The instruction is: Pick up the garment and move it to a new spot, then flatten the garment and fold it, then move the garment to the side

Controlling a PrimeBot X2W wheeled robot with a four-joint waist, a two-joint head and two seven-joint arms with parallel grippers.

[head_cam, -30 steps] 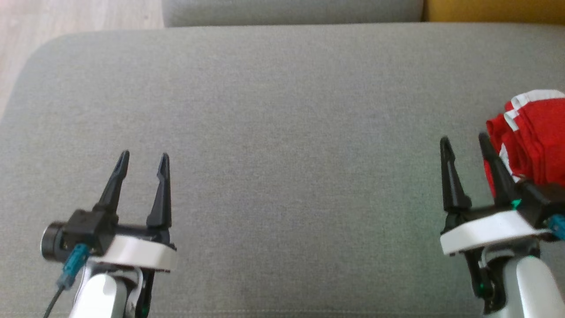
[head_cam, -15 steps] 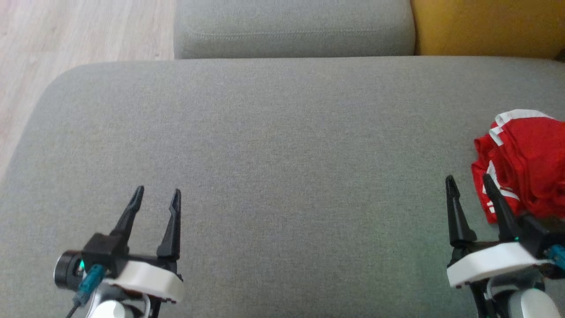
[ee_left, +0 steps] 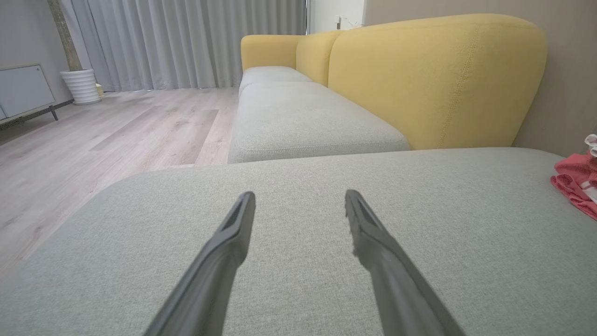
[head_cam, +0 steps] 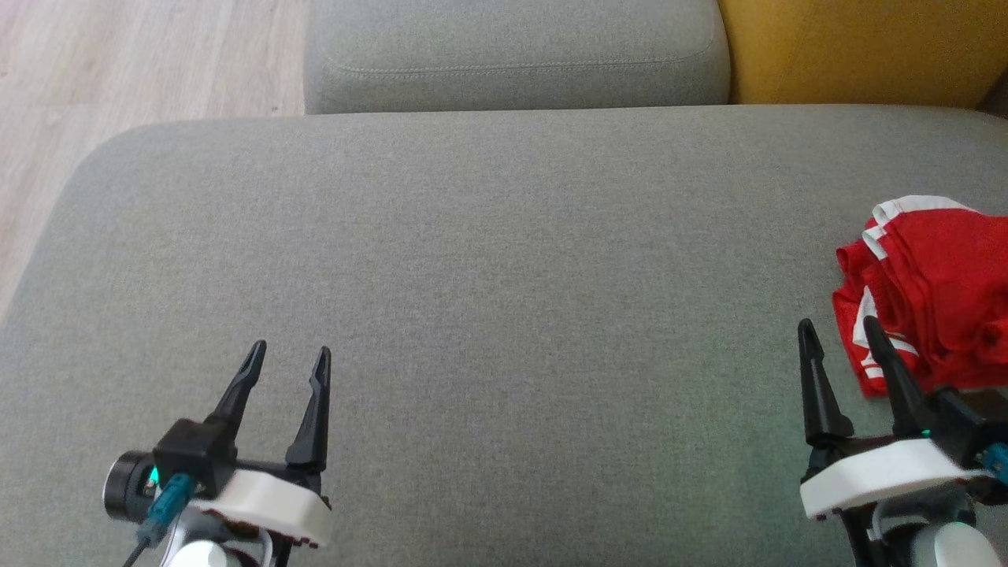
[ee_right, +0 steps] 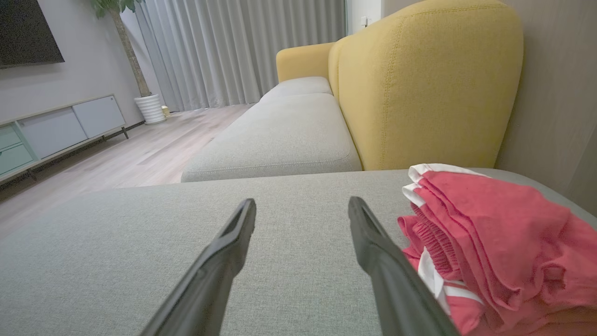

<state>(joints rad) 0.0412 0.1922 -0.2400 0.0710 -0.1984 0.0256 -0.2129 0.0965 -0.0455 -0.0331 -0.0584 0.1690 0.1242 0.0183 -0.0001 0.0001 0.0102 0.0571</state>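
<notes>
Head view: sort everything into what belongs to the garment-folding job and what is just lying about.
For the job: red garment, folded at the right; grey cushion under it; left tool and right tool, both open.

Just about: far grey cushion; yellow backrest; wooden floor.

A wide grey fabric cushion (head_cam: 504, 260) spans the head view. On it lies a folded red garment (head_cam: 933, 291) with white trim — at the frame's right edge.
</notes>
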